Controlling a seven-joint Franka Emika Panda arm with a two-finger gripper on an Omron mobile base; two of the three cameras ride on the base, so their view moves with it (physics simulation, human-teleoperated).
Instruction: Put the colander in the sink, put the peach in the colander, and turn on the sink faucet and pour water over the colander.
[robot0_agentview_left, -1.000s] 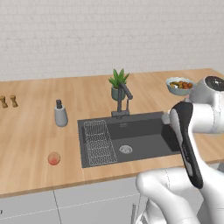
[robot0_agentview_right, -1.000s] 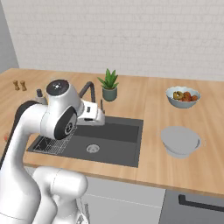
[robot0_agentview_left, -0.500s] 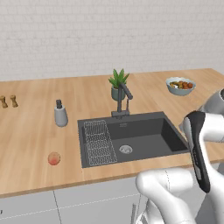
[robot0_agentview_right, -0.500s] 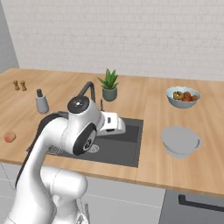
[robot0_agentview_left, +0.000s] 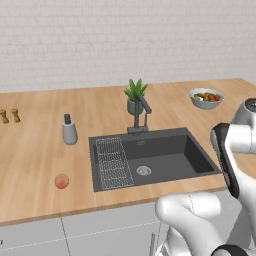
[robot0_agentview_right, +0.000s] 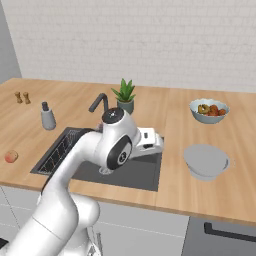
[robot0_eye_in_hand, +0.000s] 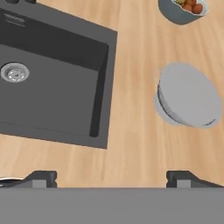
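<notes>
Colander (robot0_eye_in_hand: 188, 96) on counter (robot0_eye_in_hand: 131, 144) right of sink (robot0_eye_in_hand: 52, 78); tool (robot0_eye_in_hand: 111, 177) wide open, empty.

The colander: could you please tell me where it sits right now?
The colander sits on the wooden counter, right of the sink and in front of the fruit bowl in the right base view.

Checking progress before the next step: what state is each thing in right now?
colander: on the counter, right of the sink, empty
sink: empty, dry
peach: on the counter, left of the sink
sink faucet: no water running
pincer: open, holding nothing
</notes>
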